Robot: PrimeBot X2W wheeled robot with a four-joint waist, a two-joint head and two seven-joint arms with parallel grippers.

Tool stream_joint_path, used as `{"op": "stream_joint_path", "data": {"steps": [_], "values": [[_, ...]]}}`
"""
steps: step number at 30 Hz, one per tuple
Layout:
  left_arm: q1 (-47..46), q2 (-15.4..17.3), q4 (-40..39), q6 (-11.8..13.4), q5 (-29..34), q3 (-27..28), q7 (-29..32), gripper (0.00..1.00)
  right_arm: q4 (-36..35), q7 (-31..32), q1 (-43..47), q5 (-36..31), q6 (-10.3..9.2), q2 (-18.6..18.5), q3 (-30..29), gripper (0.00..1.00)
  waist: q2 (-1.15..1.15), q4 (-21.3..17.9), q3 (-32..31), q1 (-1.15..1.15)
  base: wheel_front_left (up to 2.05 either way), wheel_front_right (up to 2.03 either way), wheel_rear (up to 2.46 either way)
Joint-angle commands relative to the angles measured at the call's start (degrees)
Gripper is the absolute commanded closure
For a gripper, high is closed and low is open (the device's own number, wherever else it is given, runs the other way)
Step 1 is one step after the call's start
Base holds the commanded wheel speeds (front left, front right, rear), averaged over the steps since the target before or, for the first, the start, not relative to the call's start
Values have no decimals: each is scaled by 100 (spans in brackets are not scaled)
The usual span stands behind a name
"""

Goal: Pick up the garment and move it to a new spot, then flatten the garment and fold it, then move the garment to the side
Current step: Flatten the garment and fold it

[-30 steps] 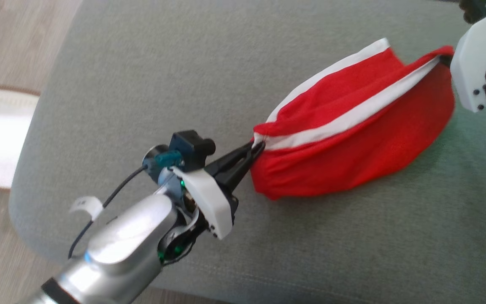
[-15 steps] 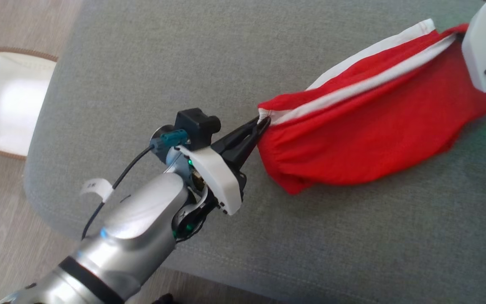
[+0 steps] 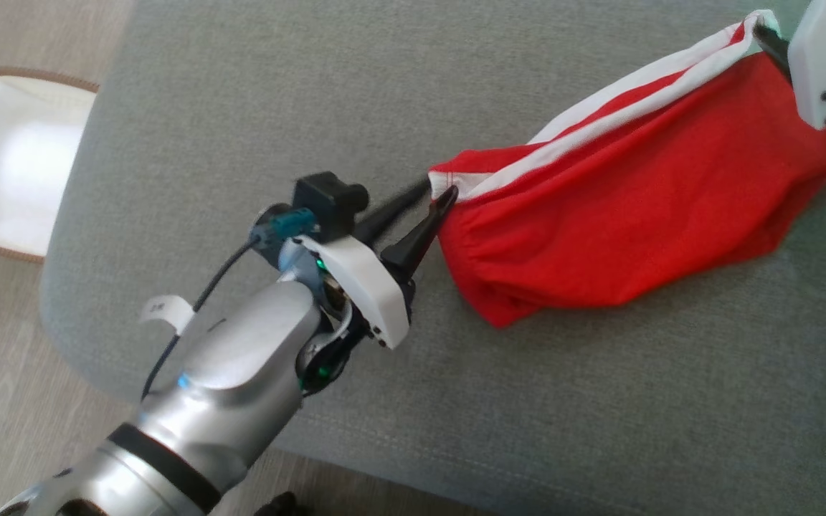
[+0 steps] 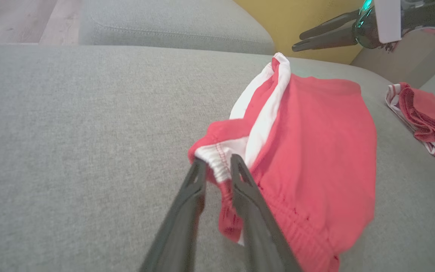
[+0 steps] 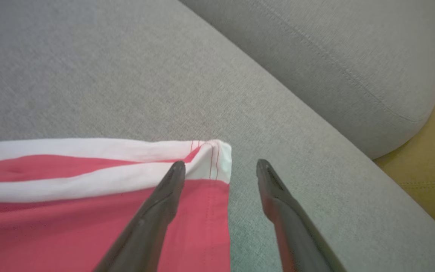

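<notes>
The red shorts lie stretched out on the grey sofa. Low over the sofa, the left gripper is open a little, with a shorts corner between its tips. The right gripper is wide open and holds nothing.

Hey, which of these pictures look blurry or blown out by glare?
Head view: the white tray is blown out, the upper of the left fingers motion-blurred. Left wrist view: the garment looks washed pink. Right wrist view: the right fingers are soft.
</notes>
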Motion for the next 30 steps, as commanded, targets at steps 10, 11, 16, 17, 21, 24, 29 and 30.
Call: {"op": "stream_joint_path", "data": {"steps": [10,11,16,17,21,24,29,30], "values": [[95,316,-143,384,182,955,-189,0,142,-1739,34,-23,-5,417,-236,0,0,-565,-373,0,0,0,0],[95,316,-143,384,182,955,-189,0,142,-1739,34,-23,-5,417,-236,0,0,-565,-373,0,0,0,0],[512,448,-807,591,509,1822,-191,0,307,-2808,391,308,-5,739,-875,0,0,-933,-702,0,0,0,0],[607,460,-986,602,595,2014,-191,0,301,-3004,472,324,-5,826,-950,0,0,-1006,-768,0,0,0,0],[1126,408,-1755,677,1073,2901,-192,0,262,-4055,865,201,-5,1046,-1319,0,0,-1316,-1074,0,0,0,0],[1456,272,-2095,700,1231,3430,-192,0,242,-4450,1210,208,-5,1236,-1718,0,0,-1495,-1262,0,0,0,0],[1967,-76,-2478,695,1536,4155,-192,0,-130,-4591,1978,-191,-5,1374,-2496,0,0,-1691,-1513,0,0,0,0],[2071,-141,-2524,687,1585,4285,-192,0,-320,-4593,2168,-312,-5,1423,-2761,0,0,-1736,-1549,0,0,0,0]]}}
